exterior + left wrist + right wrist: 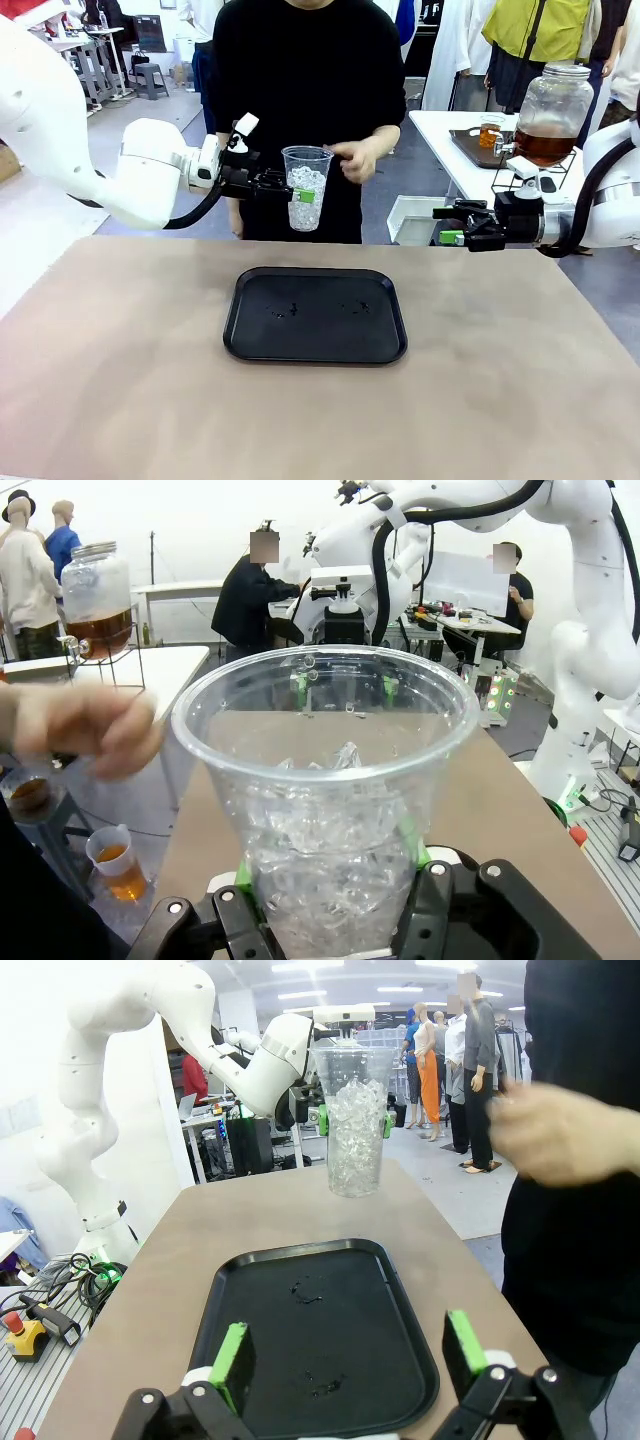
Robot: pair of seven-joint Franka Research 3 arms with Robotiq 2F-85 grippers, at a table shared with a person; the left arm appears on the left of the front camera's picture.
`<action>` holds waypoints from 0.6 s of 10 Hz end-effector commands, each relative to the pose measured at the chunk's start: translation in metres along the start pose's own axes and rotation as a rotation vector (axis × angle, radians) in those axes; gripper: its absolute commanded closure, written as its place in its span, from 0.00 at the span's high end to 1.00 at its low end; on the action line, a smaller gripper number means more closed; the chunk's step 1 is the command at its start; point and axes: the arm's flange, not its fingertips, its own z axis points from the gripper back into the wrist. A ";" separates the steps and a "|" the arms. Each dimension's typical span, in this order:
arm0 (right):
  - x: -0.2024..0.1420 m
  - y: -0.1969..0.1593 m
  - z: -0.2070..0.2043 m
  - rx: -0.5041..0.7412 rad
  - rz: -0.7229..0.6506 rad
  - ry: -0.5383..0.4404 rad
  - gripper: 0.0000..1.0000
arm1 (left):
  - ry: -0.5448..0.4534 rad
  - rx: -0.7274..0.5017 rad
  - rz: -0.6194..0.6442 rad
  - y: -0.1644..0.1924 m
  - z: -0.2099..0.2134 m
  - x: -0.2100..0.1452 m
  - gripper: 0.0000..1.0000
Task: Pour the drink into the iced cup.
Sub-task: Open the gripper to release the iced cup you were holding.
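Above the far edge of the table (120, 330), the left gripper (296, 188) clamps the iced cup (306, 187) upright, clear of the black tray (315, 315), with the person's hand (357, 158) just beside its rim. The right gripper (447, 226) hangs spread and empty at the table's right side; the drink (545, 143) sits in the dispenser jar (553, 112) on a white table behind it

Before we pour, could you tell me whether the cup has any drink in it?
No drink: the cup in the left gripper holds clear ice.
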 end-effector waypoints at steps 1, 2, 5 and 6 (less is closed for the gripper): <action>0.002 0.001 0.002 0.007 -0.012 -0.007 1.00 | -0.006 -0.006 -0.002 -0.001 -0.001 0.004 0.61; 0.002 0.001 0.002 0.007 -0.012 -0.007 1.00 | -0.006 -0.006 -0.002 -0.001 -0.001 0.004 0.61; 0.002 0.001 0.002 0.007 -0.012 -0.007 1.00 | -0.006 -0.006 -0.002 -0.001 -0.001 0.004 0.61; 0.002 0.001 0.002 0.007 -0.012 -0.007 1.00 | -0.006 -0.006 -0.002 -0.001 -0.001 0.004 0.61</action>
